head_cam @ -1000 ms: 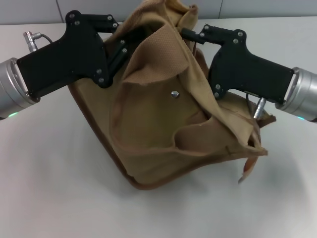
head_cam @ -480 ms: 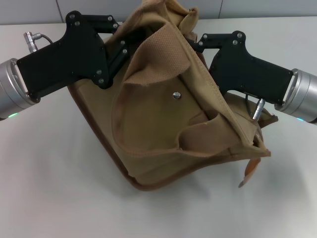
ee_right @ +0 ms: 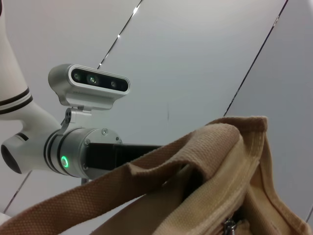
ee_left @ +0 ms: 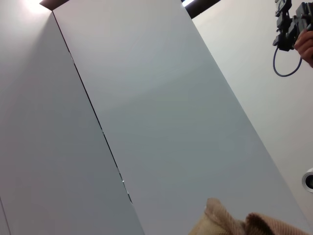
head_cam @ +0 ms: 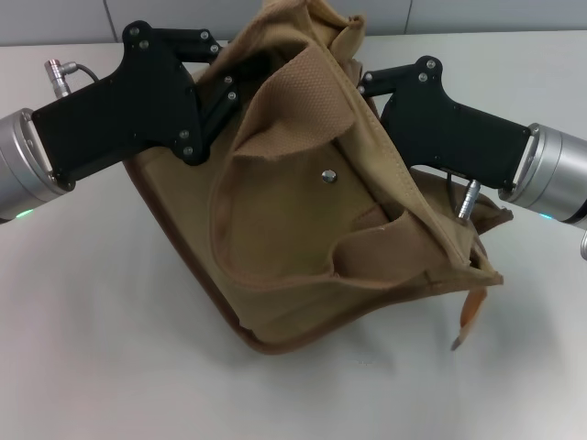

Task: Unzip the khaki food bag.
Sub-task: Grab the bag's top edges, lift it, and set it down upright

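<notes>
The khaki food bag (head_cam: pixel 303 238) stands tilted on one corner on the white table (head_cam: pixel 92 348), its front pocket and metal snap (head_cam: pixel 327 174) facing me. My left gripper (head_cam: pixel 234 87) reaches in at the bag's upper left edge and is shut on the fabric, holding it up. My right gripper (head_cam: pixel 365 82) sits against the bag's top right edge, its tip hidden by the cloth. In the right wrist view the bag's top (ee_right: pixel 205 196) fills the lower part, with a silver zipper pull (ee_right: pixel 228 225) at the edge. A scrap of the bag (ee_left: pixel 230 223) shows in the left wrist view.
A brown tag (head_cam: pixel 468 316) hangs off the bag's lower right corner. One webbing handle (head_cam: pixel 303 82) is folded over the front. Grey wall panels (ee_left: pixel 146 98) stand behind. My left arm (ee_right: pixel 88 156) shows beyond the bag in the right wrist view.
My right gripper has shifted slightly left and lower along the bag's top right edge. The bag's right side and lower right corner have slid a little toward the right. The left arm has stayed still.
</notes>
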{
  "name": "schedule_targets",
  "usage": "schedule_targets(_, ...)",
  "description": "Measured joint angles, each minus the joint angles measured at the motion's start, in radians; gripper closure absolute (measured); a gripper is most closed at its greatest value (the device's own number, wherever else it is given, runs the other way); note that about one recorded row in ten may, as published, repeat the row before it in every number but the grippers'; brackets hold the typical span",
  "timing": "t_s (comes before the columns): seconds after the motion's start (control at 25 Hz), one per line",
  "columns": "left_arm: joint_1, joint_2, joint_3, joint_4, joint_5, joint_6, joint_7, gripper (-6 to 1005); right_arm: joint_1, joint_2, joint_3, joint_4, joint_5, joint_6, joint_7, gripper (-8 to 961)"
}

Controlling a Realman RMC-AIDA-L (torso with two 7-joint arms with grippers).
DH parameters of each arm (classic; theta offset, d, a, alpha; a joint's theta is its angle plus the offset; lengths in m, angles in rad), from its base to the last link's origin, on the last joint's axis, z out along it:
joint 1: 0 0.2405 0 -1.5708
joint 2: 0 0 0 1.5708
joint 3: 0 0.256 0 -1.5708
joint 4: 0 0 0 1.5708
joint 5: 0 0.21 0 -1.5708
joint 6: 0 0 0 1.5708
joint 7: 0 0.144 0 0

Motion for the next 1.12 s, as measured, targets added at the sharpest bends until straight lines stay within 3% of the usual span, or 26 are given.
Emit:
schedule_targets(0.24, 0.0, -0.001, 0.0, 0.0, 0.0, -0.003, 0.003, 923, -0.006, 0.0, 0.008, 0.012, 0.005, 0.009, -0.038, 930)
schedule_targets(0.52, 0.001, -0.002, -0.002, -0.001, -0.003, -0.006, 0.006, 922, -0.046, 0.0, 0.009, 0.011, 0.006, -0.027, -0.053, 954)
schedule_targets(0.68, 0.004, -0.002, 0.0, -0.008, -0.02, -0.012, 0.006, 922, -0.117, 0.0, 0.013, -0.006, 0.006, -0.075, -0.054, 955)
schedule_targets(1.0, -0.002, -0.001, 0.0, -0.015, -0.029, -0.02, 0.007, 922, -0.342, -0.006, 0.013, -0.036, 0.006, -0.225, -0.054, 954)
schedule_targets(1.04, -0.002, -0.001, 0.0, -0.015, -0.031, -0.021, 0.007, 922, -0.4, -0.008, 0.013, -0.037, 0.005, -0.259, -0.054, 954)
schedule_targets(1.12, -0.003, -0.002, 0.0, -0.015, -0.033, -0.025, 0.007, 922, -0.428, -0.008, 0.013, -0.038, 0.004, -0.272, -0.054, 954)
